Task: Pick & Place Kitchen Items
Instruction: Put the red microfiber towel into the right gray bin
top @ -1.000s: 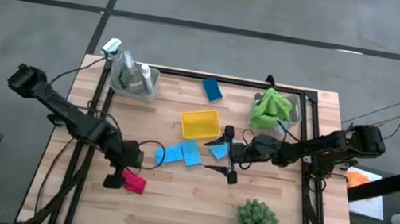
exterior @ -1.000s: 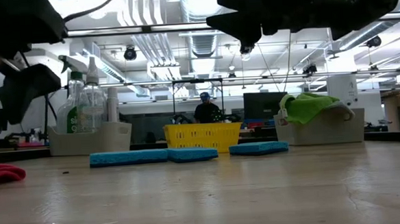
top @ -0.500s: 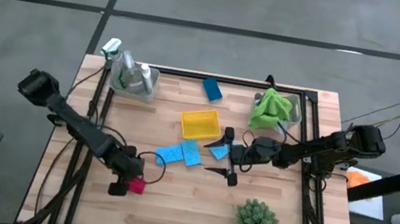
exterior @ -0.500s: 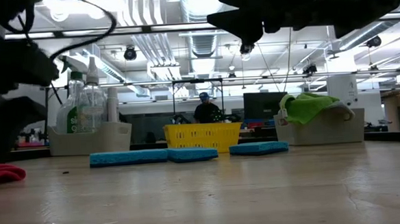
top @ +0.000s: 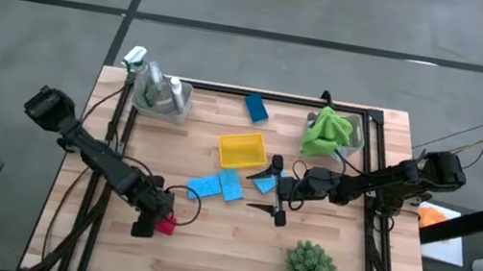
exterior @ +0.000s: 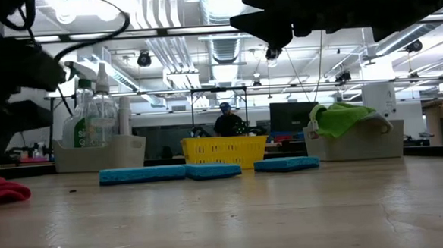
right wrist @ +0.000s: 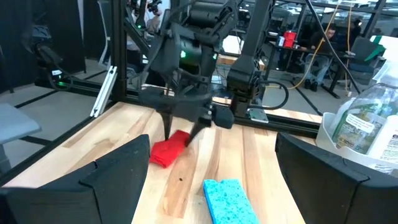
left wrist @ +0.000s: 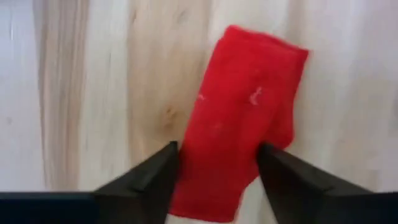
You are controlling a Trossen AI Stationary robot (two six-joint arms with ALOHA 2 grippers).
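Left gripper (left wrist: pixel 214 163) fingers (left wrist: pixel 146 177) now down on either side of the red cloth (left wrist: pixel 239 118), narrowed from the wide spread of a second ago but not seen pinching yet; no lift, cloth flat on the desk (left wrist: pixel 81 93). Compared with a second ago: left gripper lowered onto the cloth, cloth itself barely displaced. Reads as the grasp step under way, pick not yet complete. Cloth located at the front-left part of the desk in the high view (top: pixel 165 226), largely covered there by the gripper (top: pixel 150 220). Cloth folded into an oblong; long axis running away from the wrist camera between the fingers, far end slightly skewed to one side, so closing direction falls across the short side. Favourable for a pinch. Right gripper (top: pixel 273 191) waiting mid-desk, unchanged, fingers spread wide and holding nothing, above the blue sponges (top: pixel 217 186) beside the yellow tray (top: pixel 241 150). Green cloth (top: pixel 327 130) in the far-right bin.
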